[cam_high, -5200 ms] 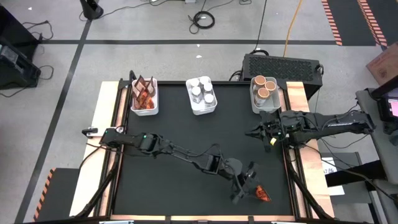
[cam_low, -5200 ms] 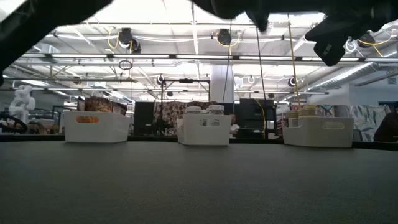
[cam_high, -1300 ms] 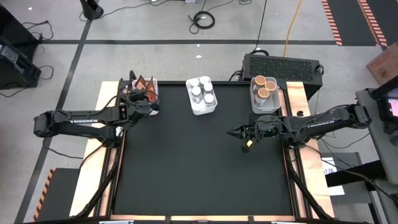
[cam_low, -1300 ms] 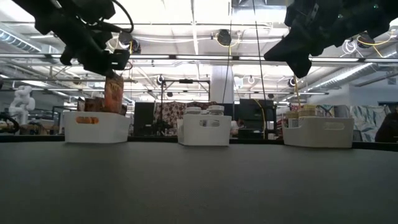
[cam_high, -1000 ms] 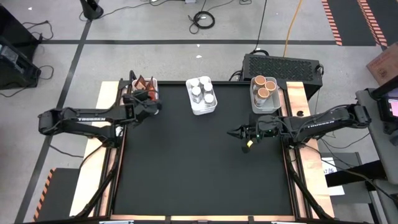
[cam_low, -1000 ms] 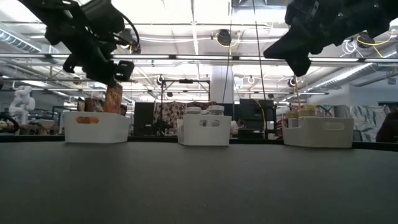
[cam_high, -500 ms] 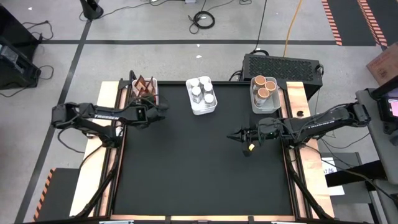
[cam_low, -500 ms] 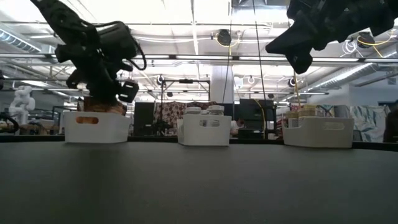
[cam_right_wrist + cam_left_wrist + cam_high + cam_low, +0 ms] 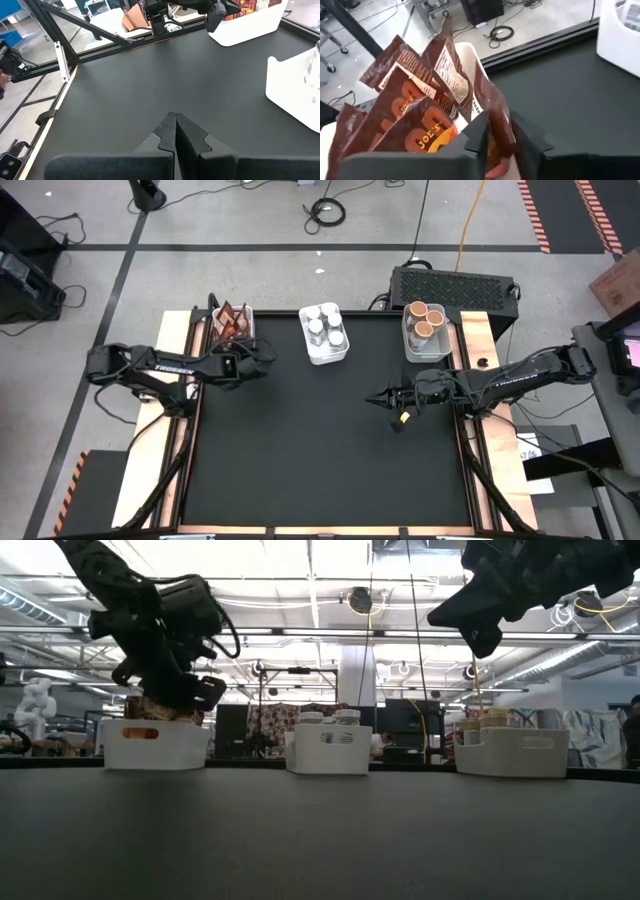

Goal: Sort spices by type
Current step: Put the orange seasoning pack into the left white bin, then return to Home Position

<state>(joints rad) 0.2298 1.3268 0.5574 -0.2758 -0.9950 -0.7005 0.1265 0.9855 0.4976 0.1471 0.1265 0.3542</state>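
At the table's ten o'clock, the left gripper (image 9: pixel 499 142) pinches a light, crinkly, floppy sachet (image 9: pixel 492 117) by its edge inside the bin (image 9: pixel 244 352); the right gripper (image 9: pixel 175 131) waits closed.

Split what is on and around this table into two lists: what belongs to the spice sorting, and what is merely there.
Belongs to the job:
- red-orange sachets, in the left bin
- clear jars with white lids, in the middle bin
- tan-topped tubs, in the right bin
- left gripper, at the sachet bin, one sachet between its jaws
- right gripper, over bare table, jaws shut

Merely there:
- black ventilated box behind the table
- floor cables
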